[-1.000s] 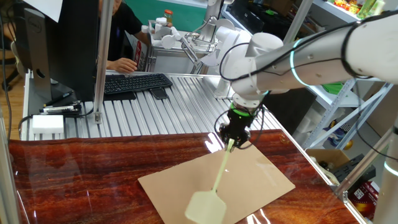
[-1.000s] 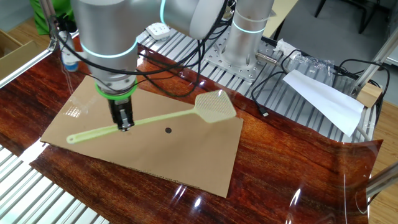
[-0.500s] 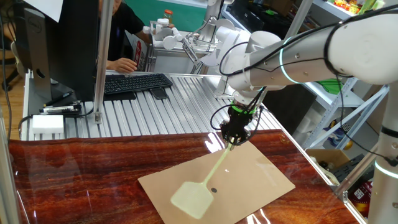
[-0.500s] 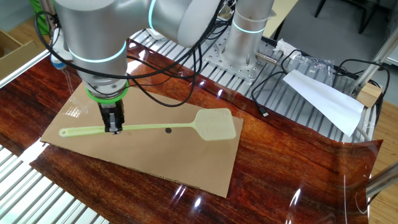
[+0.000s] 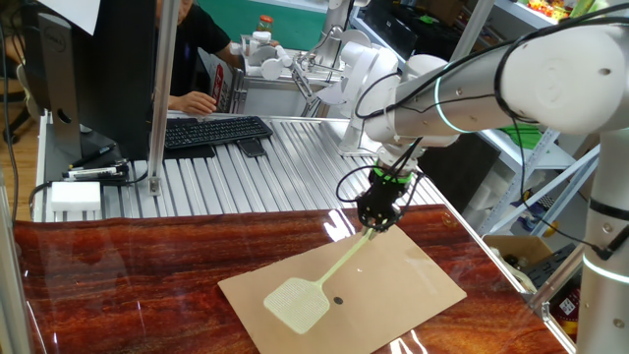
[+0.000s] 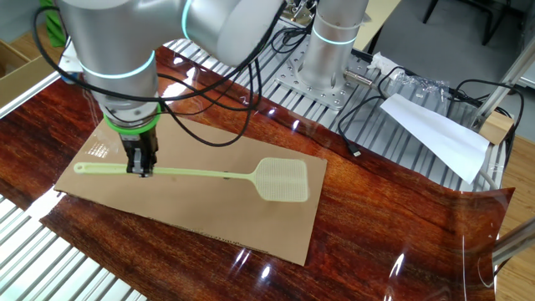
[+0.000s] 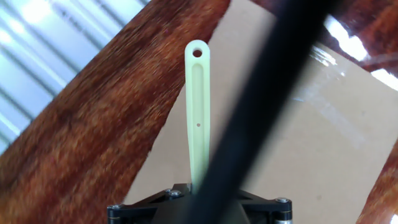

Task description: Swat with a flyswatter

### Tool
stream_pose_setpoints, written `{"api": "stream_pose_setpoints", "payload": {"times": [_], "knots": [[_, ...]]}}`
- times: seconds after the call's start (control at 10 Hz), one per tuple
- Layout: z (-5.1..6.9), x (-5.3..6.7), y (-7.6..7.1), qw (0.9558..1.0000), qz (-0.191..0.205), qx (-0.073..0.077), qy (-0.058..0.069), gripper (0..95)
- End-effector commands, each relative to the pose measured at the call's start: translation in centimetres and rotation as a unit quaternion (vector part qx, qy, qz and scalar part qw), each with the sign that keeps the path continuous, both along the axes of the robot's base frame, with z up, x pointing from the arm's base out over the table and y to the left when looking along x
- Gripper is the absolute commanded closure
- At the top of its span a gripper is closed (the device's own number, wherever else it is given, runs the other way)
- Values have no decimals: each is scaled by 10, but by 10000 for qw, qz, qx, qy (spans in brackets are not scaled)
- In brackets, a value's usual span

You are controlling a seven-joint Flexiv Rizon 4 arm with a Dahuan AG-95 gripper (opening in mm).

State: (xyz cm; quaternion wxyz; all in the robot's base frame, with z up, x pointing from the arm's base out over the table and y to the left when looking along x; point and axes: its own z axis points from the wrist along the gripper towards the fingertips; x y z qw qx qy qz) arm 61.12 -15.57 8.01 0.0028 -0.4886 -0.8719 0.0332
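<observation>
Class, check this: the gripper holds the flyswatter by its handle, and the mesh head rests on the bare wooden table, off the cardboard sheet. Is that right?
Not quite. The gripper does hold the flyswatter by its handle, but the mesh head is over the cardboard sheet, not on the bare wooden table. The other fixed view shows this.

One flyswatter [image 6: 251,175], one cardboard sheet [image 6: 209,209] (beneath it), one keyboard [image 5: 211,131].

A glossy red-brown wooden counter [image 6: 376,217] fills the lower frame. A tan cardboard sheet [image 6: 209,209] lies flat on it.
</observation>
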Motion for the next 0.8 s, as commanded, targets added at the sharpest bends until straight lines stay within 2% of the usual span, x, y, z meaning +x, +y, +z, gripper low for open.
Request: {"api": "stream_pose_setpoints", "payload": {"times": [0.1, 0.4, 0.5, 0.6, 0.7, 0.8], "knots": [[0, -1, 1, 10000, -84, 3, -44, 950], [-2, -3, 1, 9998, -166, -29, -133, 950], [-2, -3, 1, 9997, -186, -29, -137, 760], [-2, -3, 1, 9997, -214, -34, -148, 760], [-2, -3, 1, 9996, -236, -34, -158, 570], [-2, -3, 1, 9996, -235, -33, -160, 570]]}}
